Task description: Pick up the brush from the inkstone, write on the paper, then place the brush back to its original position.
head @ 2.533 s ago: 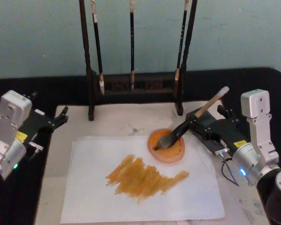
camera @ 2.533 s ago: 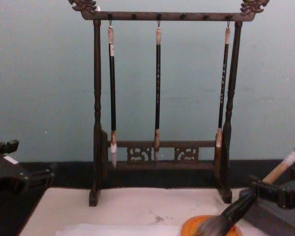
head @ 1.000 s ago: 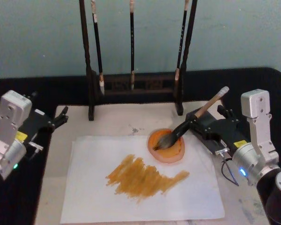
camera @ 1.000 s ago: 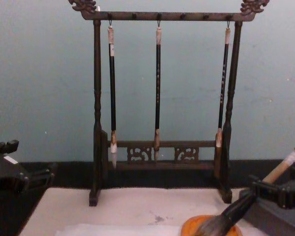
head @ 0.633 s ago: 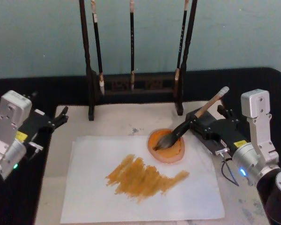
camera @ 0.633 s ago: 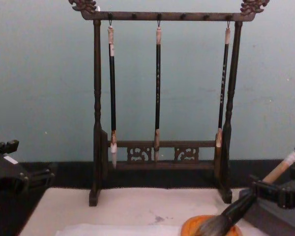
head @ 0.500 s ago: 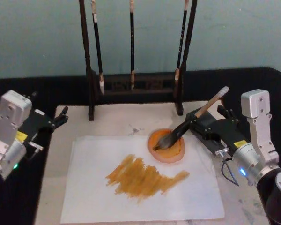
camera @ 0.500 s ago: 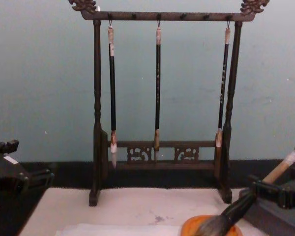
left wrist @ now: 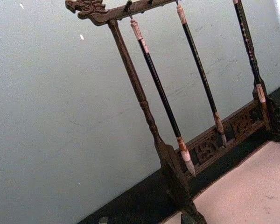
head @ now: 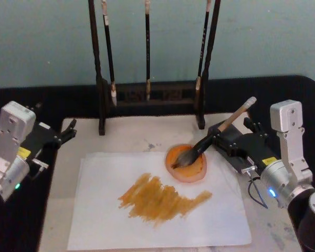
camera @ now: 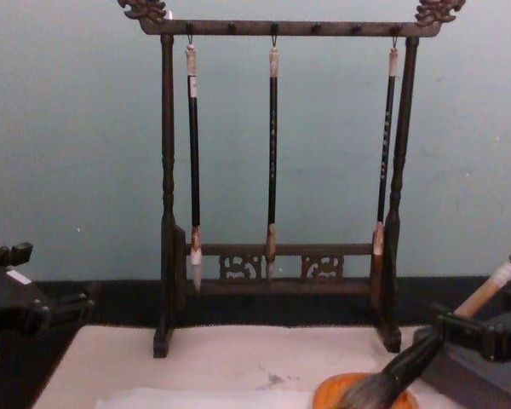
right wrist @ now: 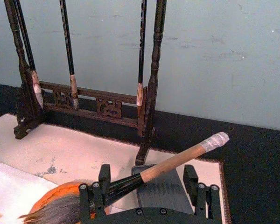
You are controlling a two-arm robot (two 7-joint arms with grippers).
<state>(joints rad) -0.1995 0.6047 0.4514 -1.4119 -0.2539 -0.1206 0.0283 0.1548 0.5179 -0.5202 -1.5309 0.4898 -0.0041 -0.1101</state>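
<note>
The left gripper (head: pixel 68 131) is parked off at the bench's (head: pixel 60 220) left edge, well apart from everything; its fingers are open. The paper (head: pixel 100 220) is laid flat mid-bench with one orange-brown smear (head: pixel 163 198) on it. Behind it, three thin brushes (camera: pixel 272 153) are hung on the dark wooden rack (camera: pixel 166 170), whose carved top bar is seen in the chest view and cut off in the head view. On the paper's right corner the orange inkstone (head: pixel 188 167) is sat, with the brush (head: pixel 212 137) bristles resting in it, tilted. The handle lies unclamped between the open fingers of the right gripper (right wrist: pixel 144 184), seen close up in the right wrist view.
</note>
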